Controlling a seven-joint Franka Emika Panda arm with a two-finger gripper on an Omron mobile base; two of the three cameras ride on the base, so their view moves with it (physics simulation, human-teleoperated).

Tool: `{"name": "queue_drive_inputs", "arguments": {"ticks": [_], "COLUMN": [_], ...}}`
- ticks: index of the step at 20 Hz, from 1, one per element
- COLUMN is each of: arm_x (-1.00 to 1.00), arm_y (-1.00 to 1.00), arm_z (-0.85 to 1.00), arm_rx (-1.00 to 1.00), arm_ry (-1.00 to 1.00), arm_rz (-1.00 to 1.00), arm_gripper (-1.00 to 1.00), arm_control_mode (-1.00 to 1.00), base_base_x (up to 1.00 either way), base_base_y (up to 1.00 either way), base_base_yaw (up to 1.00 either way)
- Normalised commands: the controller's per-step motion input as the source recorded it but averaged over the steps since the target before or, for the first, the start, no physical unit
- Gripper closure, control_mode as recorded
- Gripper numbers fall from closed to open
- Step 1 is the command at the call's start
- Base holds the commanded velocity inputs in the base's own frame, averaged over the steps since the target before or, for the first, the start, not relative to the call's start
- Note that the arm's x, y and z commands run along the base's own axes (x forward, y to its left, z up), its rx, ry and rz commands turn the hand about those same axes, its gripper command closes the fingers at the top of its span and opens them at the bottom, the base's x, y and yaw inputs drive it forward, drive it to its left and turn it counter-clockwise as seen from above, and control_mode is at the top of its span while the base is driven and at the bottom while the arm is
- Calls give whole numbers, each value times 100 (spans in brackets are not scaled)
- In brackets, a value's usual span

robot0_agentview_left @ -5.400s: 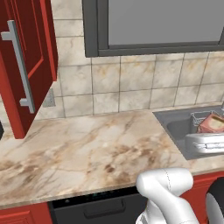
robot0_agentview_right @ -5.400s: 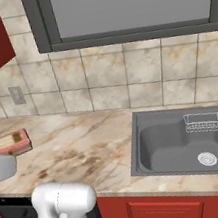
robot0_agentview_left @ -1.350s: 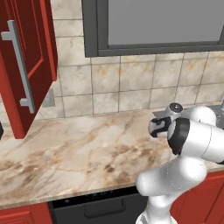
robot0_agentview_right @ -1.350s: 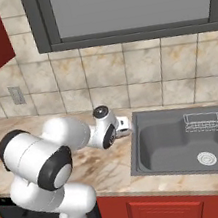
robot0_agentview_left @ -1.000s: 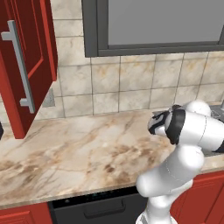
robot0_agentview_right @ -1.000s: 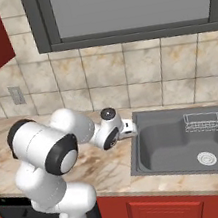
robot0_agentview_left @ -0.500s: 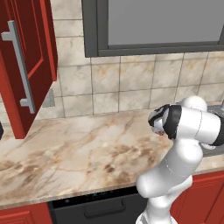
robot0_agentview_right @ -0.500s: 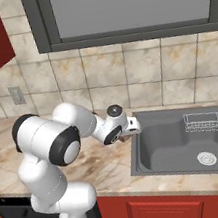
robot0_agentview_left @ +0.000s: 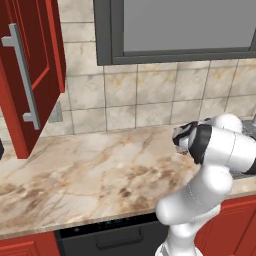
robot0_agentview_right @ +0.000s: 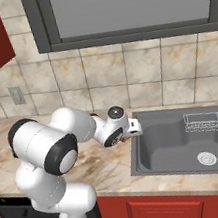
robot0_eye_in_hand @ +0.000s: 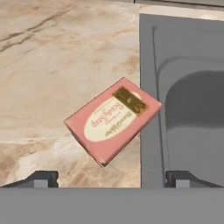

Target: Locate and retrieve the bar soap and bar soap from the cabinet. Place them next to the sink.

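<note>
Marble counter (robot0_agentview_left: 100, 175), pink bar soap (robot0_eye_in_hand: 113, 119) overlapping sink (robot0_eye_in_hand: 151, 65) rim; pincer (robot0_eye_in_hand: 111, 177) spread wide.

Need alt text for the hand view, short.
A pink boxed bar soap lies tilted on the marble counter, one corner overlapping the grey sink rim. The open gripper hangs above it, fingertips wide apart.

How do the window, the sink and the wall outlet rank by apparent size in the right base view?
1. Window, largest, though cut off by the frame's top.
2. Sink, clearly smaller, also cut off at the right edge.
3. Wall outlet, by far the smallest.
</note>
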Motion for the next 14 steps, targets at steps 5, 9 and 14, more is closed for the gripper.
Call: {"name": "queue_drive_inputs", "arguments": {"ticks": [5,9,14], "arm_x": [-21,-1,0], "arm_y": [53,56,28], "arm_z": [77,82,64], "arm_rx": [-5,-6,3], "arm_ry": [17,20,15], "arm_rz": [-3,-2,-14], "arm_gripper": [-100,-100,-100], "arm_control_mode": [-100,-100,-100], "base_base_x": [0,0,0], "base_base_y": [0,0,0], "base_base_yaw": [0,0,0]}}
